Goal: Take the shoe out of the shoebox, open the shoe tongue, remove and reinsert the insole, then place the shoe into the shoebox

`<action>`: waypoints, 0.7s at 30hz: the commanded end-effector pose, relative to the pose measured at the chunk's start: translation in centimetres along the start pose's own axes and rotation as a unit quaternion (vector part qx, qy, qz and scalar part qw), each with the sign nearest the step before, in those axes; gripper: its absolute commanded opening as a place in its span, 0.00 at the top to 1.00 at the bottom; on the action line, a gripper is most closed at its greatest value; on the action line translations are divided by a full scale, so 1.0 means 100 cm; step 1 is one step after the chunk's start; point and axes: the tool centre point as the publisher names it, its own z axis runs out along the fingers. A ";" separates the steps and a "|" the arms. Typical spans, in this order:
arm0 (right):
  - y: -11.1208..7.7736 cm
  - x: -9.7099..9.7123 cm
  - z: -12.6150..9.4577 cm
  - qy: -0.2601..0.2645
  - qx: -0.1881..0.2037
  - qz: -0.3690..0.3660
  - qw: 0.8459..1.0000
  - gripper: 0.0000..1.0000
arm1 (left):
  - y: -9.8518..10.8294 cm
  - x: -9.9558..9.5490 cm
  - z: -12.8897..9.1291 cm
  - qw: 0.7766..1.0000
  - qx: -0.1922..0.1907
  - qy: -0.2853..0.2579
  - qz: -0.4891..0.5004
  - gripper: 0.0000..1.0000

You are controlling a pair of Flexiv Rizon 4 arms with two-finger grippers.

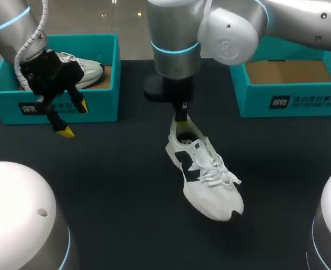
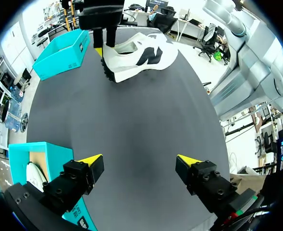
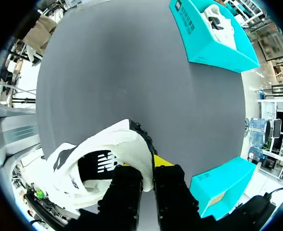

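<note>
A white shoe [image 1: 207,174] with dark side panels and white laces hangs above the black table near the middle, toe toward the front. My right gripper [image 1: 181,119] holds it up by its heel. In the right wrist view the right gripper [image 3: 148,168] is shut on the shoe [image 3: 107,154], pinching the heel wall between its fingers. My left gripper [image 1: 74,119] hangs open and empty over the table in front of the left shoebox [image 1: 58,107]. The left wrist view shows the left gripper [image 2: 139,166] with bare table below and the shoe [image 2: 136,55] far ahead.
The teal left shoebox holds a second white shoe [image 1: 86,70]. A second teal shoebox [image 1: 289,98] stands at the back right with only its brown floor showing. Two white rounded covers [image 1: 19,219] stand at the table's front corners.
</note>
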 end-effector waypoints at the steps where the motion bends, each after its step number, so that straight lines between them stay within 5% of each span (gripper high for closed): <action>1: -0.016 -0.001 -0.091 -0.024 0.008 0.003 1.000 1.00 | 0.000 0.000 0.000 1.000 -0.001 0.000 0.000 0.00; 7: -0.017 -0.008 -0.115 -0.034 0.016 -0.002 0.999 1.00 | 0.000 0.000 0.000 1.000 -0.001 0.000 0.000 0.00; 21: -0.010 -0.008 -0.115 -0.024 0.003 -0.008 1.000 1.00 | 0.000 0.000 0.000 1.000 -0.001 0.000 0.000 0.00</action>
